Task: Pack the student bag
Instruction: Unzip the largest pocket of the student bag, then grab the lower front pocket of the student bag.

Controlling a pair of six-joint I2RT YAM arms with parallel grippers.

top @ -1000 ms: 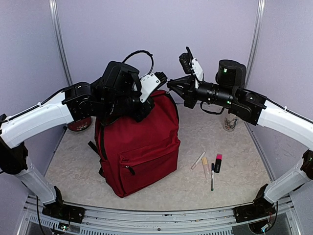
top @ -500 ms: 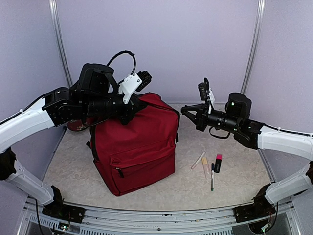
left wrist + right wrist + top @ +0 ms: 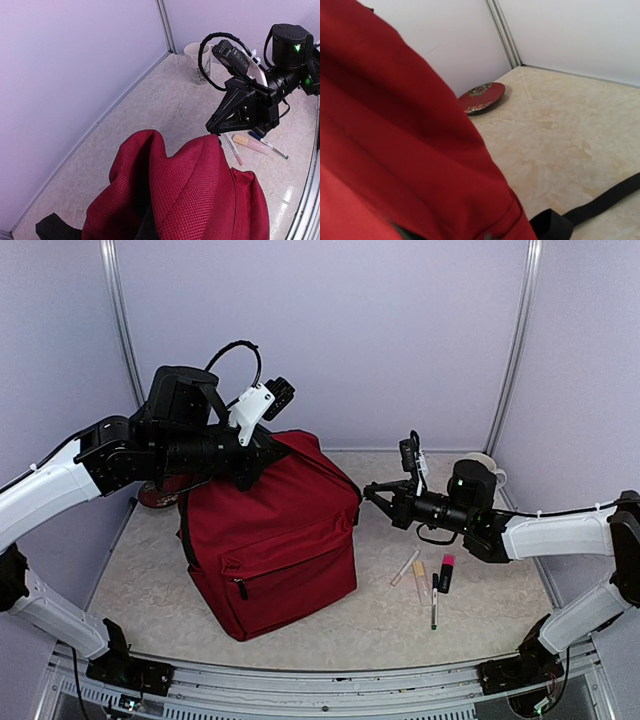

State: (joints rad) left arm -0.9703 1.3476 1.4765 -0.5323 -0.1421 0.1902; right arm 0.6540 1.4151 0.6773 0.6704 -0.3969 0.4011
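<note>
Beneath the left fingers (image 3: 262, 452) stands the student bag (image 3: 280, 540), dark red, with its base on the counter (image 3: 150, 580) and its front pocket facing the arm bases. Its top fabric rises to a peak at those fingers, which I read as clamped on it. Directly ahead of the right fingers (image 3: 370, 491) is the bag's upper side. These fingers are pressed together to a point, and the tip touches the red fabric; I cannot tell whether anything is pinched between them. Below the right fingers, toward the arm bases, several pens (image 3: 433, 602) and a pink-capped highlighter (image 3: 446, 573) lie side by side on the counter, apart from the bag. Behind the right fingers, near the far wall, stands a white mug (image 3: 196, 62). Left of the left fingers, under that arm, a red plate (image 3: 481, 96) lies flat. A black strap (image 3: 600, 202) trails on the counter beside the bag.
</note>
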